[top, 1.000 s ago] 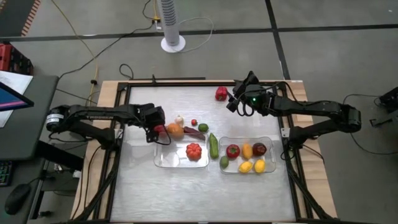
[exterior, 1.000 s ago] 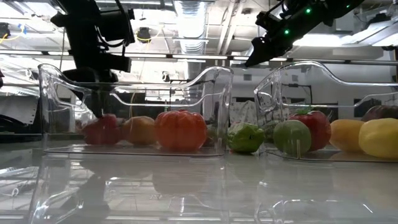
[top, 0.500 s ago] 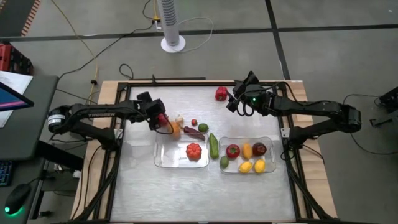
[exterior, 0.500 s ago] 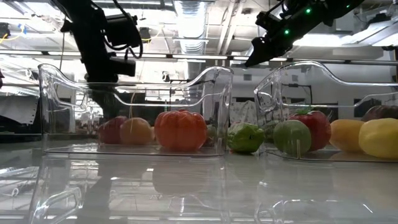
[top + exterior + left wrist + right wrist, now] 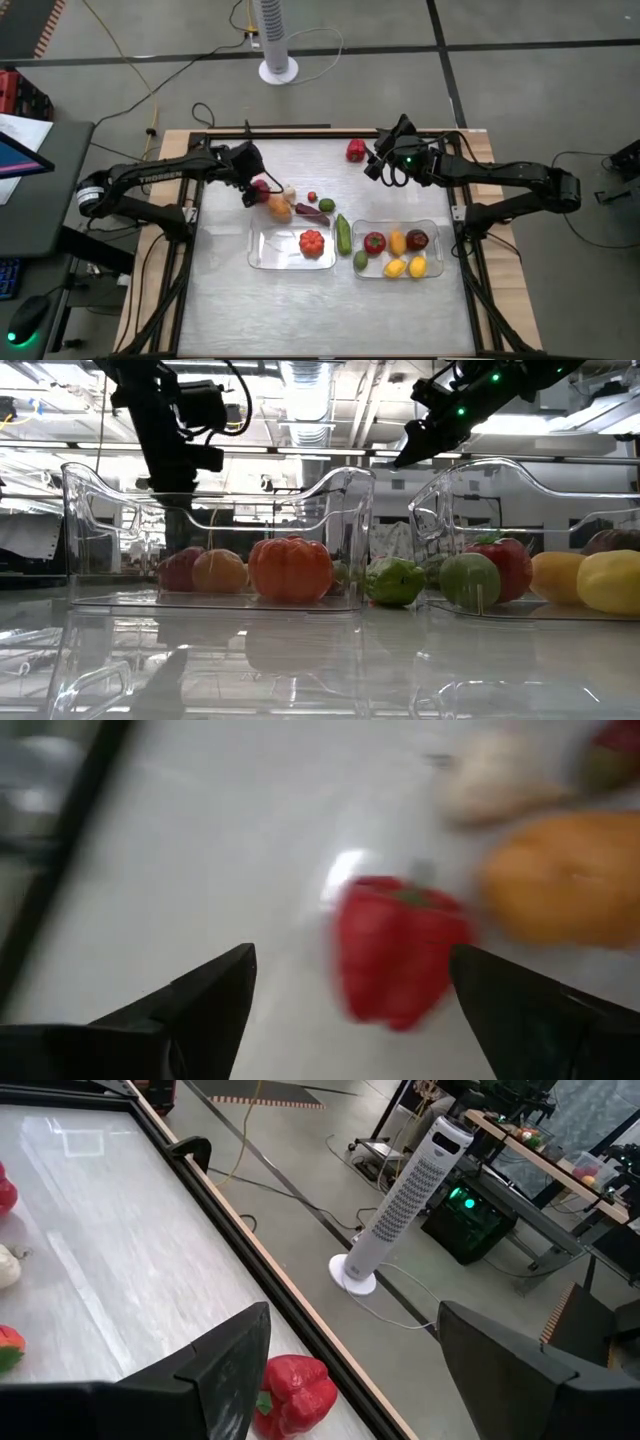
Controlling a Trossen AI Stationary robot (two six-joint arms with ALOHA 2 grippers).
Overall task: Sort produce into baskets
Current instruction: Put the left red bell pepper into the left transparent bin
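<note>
A red pepper (image 5: 262, 186) lies on the table beside an orange piece (image 5: 280, 208) and a white bulb (image 5: 288, 190). My left gripper (image 5: 255, 178) hangs open above it; in the left wrist view the pepper (image 5: 395, 960) lies free ahead, between the spread fingers. My right gripper (image 5: 372, 168) hovers open near the far edge, beside a second red pepper (image 5: 355, 150), which also shows in its wrist view (image 5: 295, 1395). The left basket (image 5: 272, 255) holds one red ribbed piece (image 5: 312, 242). The right basket (image 5: 440, 226) holds several red, yellow and green pieces.
A long green cucumber (image 5: 343, 233) lies between the baskets. A green piece (image 5: 326, 205), a dark purple piece (image 5: 312, 211) and a small red one (image 5: 312, 196) lie just beyond the left basket. The table's black frame runs along its edges. Bare tabletop lies toward the near edge.
My left gripper has risen and gone toward the table's far edge, away from the left basket's far left corner. The red pepper below it has shifted a little toward the far edge and now lies on the table beside the orange piece.
</note>
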